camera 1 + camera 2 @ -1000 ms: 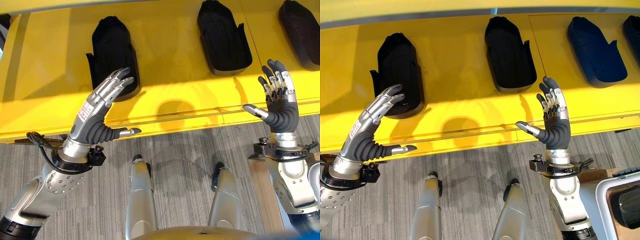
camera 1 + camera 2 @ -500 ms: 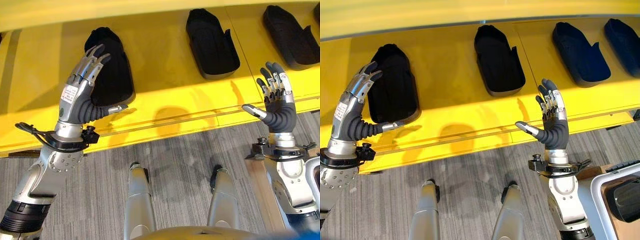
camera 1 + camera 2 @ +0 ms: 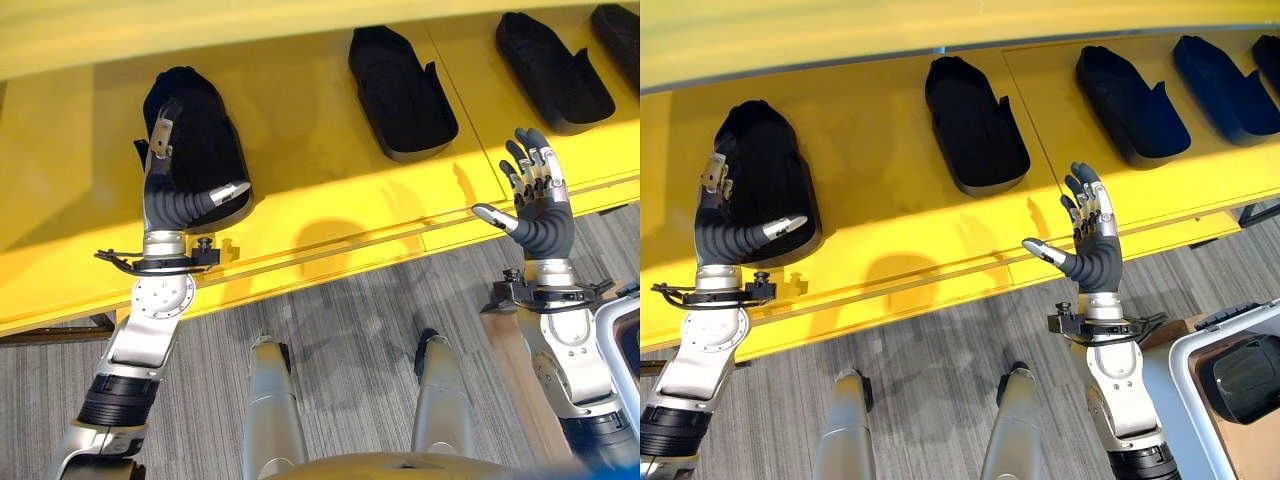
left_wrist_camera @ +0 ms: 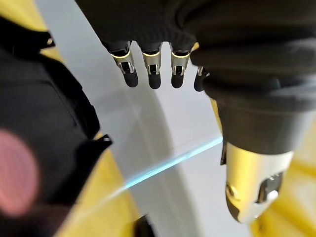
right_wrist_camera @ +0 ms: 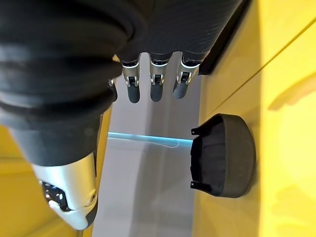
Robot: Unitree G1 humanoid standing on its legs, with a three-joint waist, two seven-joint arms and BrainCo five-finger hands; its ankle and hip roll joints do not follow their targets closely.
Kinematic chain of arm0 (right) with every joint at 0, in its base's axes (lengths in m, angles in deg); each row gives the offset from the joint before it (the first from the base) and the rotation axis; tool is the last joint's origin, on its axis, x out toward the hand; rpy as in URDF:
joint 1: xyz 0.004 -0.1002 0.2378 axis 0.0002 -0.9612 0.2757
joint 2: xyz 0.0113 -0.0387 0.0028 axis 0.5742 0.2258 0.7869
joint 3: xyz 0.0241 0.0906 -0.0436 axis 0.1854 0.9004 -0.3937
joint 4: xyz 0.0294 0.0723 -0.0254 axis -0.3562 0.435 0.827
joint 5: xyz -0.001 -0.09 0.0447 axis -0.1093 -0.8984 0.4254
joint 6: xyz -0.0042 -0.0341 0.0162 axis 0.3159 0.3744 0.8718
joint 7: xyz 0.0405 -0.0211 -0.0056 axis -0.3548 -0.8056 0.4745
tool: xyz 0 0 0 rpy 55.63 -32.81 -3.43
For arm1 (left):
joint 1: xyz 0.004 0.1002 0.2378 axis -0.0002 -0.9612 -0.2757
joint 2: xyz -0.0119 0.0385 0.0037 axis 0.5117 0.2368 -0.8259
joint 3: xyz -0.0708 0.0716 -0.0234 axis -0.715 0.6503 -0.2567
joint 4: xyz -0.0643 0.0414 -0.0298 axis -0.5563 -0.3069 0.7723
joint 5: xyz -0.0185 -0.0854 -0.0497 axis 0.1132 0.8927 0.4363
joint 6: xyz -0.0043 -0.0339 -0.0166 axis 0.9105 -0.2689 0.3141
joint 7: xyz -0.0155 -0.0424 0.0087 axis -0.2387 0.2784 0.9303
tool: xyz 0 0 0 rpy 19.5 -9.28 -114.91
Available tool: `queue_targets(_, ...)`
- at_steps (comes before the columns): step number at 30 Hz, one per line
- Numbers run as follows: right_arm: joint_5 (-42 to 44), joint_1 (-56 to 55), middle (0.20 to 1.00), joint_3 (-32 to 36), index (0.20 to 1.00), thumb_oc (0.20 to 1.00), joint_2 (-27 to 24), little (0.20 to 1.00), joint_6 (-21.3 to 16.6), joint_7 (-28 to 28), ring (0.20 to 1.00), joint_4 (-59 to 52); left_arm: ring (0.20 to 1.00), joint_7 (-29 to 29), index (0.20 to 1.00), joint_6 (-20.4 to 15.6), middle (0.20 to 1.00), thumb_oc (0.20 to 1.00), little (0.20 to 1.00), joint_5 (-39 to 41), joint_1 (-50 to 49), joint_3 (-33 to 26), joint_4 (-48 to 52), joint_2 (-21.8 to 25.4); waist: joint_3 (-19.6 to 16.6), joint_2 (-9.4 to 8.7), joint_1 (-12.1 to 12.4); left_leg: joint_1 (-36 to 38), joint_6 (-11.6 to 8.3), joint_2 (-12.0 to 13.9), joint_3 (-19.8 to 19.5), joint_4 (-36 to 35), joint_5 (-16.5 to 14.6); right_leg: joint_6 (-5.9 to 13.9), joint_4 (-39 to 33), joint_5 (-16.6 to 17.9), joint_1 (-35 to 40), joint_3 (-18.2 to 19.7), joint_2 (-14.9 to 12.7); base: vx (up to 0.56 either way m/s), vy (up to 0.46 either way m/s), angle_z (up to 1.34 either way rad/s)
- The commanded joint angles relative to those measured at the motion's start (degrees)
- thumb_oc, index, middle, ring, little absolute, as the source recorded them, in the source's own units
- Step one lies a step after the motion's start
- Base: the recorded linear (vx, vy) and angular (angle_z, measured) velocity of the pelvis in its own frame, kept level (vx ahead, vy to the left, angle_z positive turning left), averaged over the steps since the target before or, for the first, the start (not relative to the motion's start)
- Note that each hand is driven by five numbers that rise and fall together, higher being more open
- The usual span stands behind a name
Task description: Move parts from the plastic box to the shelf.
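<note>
Task partly complete. Several dark moulded parts already lie in a row on the yellow shelf [image 3: 900,215]: the leftmost part [image 3: 765,180], a middle part [image 3: 975,125] and three further right [image 3: 1130,90]. The left robot hand [image 3: 725,235] is raised against the leftmost part, fingers straight, holding nothing. The right robot hand [image 3: 1092,245] is spread open and empty. One more part [image 3: 1245,375] waits in the plastic box [image 3: 1185,372].
</note>
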Motion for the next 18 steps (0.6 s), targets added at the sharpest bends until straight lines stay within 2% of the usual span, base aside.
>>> queue_targets(1,-0.6,1.3,1.0,0.5,1.0,1.0,0.4,1.0,-2.0,0.1,1.0,-0.6,1.0,0.2,1.0,-4.2,1.0,1.0,1.0,5.1,4.2,1.1,-2.2,-0.3,-3.4,0.63,0.8,-2.3,2.91,-1.0,-0.4,-4.3,8.3,-5.62,5.0,1.9,-5.5,0.6,2.1,0.0,0.004,-0.05)
queue_targets(12,-0.5,2.9,1.0,-1.7,1.0,1.0,-0.3,1.0,-0.6,-0.1,1.0,0.5,1.0,1.7,1.0,-5.1,1.0,1.0,1.0,18.5,15.1,3.4,-9.1,-1.0,-4.9,0.75,-0.2,-2.6,2.78,-0.8,-0.4,-4.1,8.6,-5.51,5.1,2.2,-5.8,0.8,2.4,0.0,0.001,0.0)
queue_targets(18,-1.2,3.5,1.0,-2.5,1.0,1.0,-0.4,1.0,0.0,-0.4,1.0,0.9,1.0,2.0,1.0,-4.2,1.0,1.0,1.0,21.0,17.9,5.1,-14.1,-1.5,-5.1,0.76,-0.5,-2.4,2.7,-0.5,-0.2,-4.2,8.7,-5.48,5.1,2.3,-5.9,1.0,2.7,0.01,0.004,-0.04)
